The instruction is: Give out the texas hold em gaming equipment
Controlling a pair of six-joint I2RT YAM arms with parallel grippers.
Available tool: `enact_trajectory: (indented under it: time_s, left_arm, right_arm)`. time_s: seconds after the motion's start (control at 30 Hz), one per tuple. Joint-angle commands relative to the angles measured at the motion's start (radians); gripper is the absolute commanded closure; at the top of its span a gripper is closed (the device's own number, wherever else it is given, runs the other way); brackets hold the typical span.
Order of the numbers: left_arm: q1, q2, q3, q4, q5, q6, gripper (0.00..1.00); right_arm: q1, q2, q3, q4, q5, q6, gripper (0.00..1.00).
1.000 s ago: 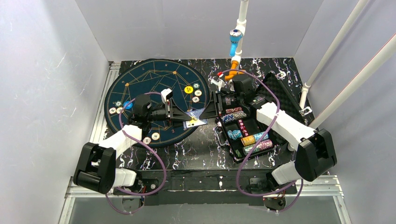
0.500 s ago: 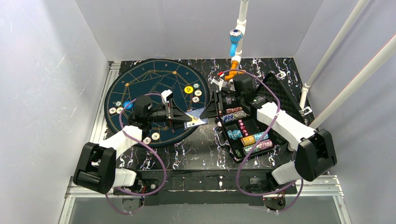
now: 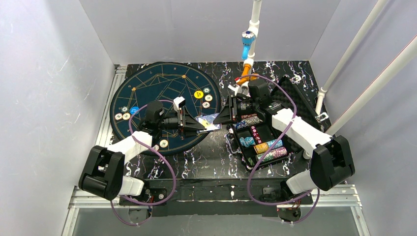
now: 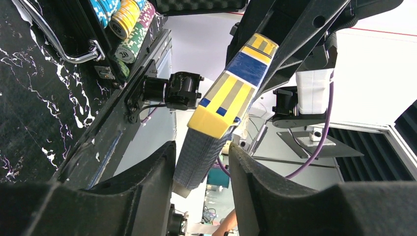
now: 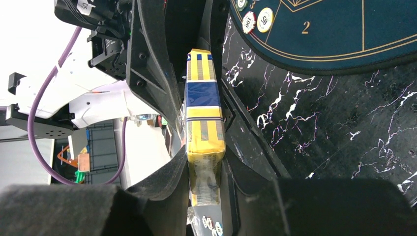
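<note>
Right wrist view: the right gripper (image 5: 204, 160) is clamped on the near end of the yellow-and-blue card pack (image 5: 203, 113). The pack's long axis runs straight ahead into the left gripper (image 4: 201, 155), whose fingers flank its far end; whether they grip it is unclear. To the right, ahead, the mat (image 5: 344, 44) reads "2" and the chips (image 5: 249, 21) read "100" and "50".

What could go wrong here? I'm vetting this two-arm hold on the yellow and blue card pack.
1. The yellow and blue card pack hangs in mid-air between the right gripper and the left gripper. A mistimed release could drop it onto the black marbled tabletop.
2. With both sets of fingers on it, opposing pulls might twist or crush it.
</note>
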Motion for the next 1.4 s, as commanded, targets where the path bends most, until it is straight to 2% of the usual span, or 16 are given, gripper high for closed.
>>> enact_trajectory:
  time_s: [0.0, 0.13, 0.37, 0.57, 0.7, 0.9, 1.03, 1.37]
  left_arm:
    - [-0.008, -0.002, 0.047, 0.019, -0.011, 0.003, 0.58]
    - [-0.019, 0.007, 0.055, 0.025, -0.019, 0.002, 0.59]
    - [-0.024, 0.007, 0.058, 0.029, -0.029, 0.011, 0.52]
    - [-0.028, 0.009, 0.055, 0.029, -0.042, 0.027, 0.51]
    - [-0.033, 0.016, 0.057, 0.029, -0.052, 0.031, 0.53]
    - [-0.057, 0.016, 0.058, 0.036, -0.046, 0.029, 0.62]
    - [-0.079, 0.008, 0.059, 0.042, -0.029, 0.048, 0.66]
    - [-0.083, 0.008, 0.066, 0.043, -0.019, 0.059, 0.59]
  right_arm:
    - [0.001, -0.018, -0.005, 0.015, -0.032, 0.029, 0.99]
    - [0.002, -0.018, -0.006, 0.014, -0.04, 0.032, 0.99]
    - [0.003, -0.021, -0.006, 0.01, -0.055, 0.043, 0.99]
    - [0.003, -0.03, -0.01, -0.003, -0.05, 0.036, 0.99]
    - [0.007, -0.042, -0.027, -0.005, -0.06, 0.035, 0.99]
    - [0.012, -0.063, -0.049, 0.012, -0.079, 0.028, 0.99]
    - [0.014, -0.084, -0.058, 0.014, -0.075, -0.014, 0.99]
    - [0.015, -0.144, -0.005, -0.085, 0.007, -0.188, 0.99]
